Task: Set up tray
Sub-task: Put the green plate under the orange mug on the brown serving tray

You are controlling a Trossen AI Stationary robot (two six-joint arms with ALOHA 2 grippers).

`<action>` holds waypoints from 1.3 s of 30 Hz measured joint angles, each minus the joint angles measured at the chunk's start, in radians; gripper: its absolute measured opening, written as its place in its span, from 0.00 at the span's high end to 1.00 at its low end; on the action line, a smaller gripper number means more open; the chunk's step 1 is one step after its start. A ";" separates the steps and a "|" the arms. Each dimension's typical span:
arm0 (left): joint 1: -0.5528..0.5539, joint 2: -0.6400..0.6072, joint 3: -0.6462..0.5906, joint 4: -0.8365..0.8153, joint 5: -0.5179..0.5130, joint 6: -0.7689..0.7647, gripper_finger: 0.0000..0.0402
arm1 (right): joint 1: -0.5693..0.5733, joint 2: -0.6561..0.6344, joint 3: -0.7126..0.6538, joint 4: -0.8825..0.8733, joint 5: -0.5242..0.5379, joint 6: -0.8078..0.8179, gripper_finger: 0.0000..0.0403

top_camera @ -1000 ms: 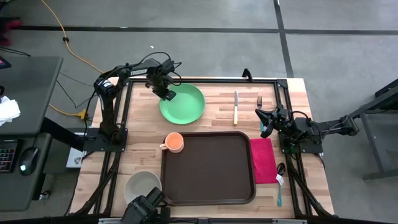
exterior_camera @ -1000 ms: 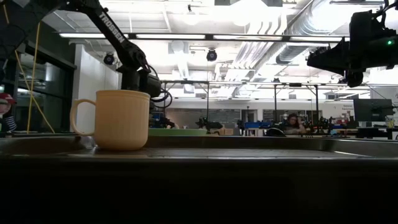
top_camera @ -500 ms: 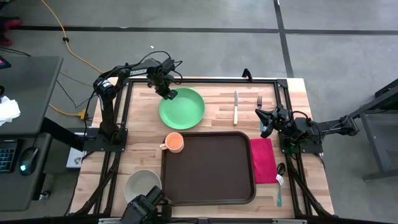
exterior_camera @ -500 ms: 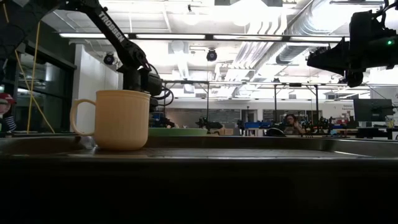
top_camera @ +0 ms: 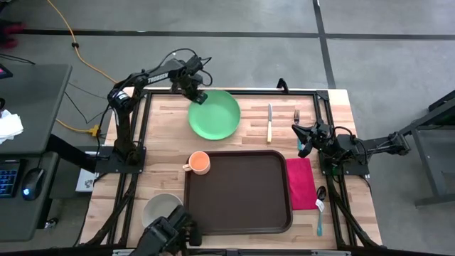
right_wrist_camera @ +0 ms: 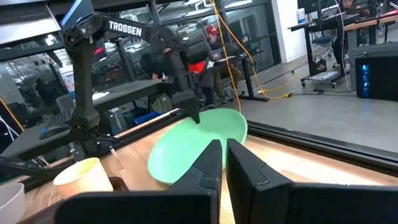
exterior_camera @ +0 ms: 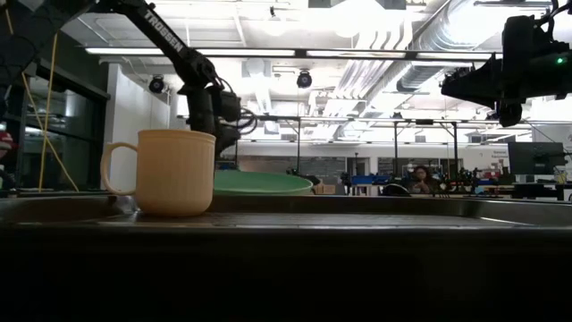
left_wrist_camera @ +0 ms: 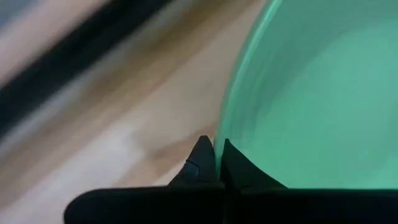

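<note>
White "TROSSEN" lettering marks the left arm (right_wrist_camera: 93, 68), whose hand (top_camera: 200, 97) pinches the green plate's (top_camera: 217, 115) raised rim; the right hand (top_camera: 301, 136) hovers clenched; the tray (top_camera: 239, 190) lies mid-counter (top_camera: 249, 121).

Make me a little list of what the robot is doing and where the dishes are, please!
left gripper: shut on the round green plate, lifting its rim, tilted
right gripper: shut, holding nothing, waiting above the table's right side
large dark brown rectangular plastic tray: orange mug on it
orange mug: on the tray, in its back left corner
pink napkin: right of the tray
</note>
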 joint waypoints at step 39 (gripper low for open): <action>-0.002 -0.002 0.283 -0.265 0.185 0.076 0.97 | 0.000 0.000 0.000 -0.001 0.000 -0.015 1.00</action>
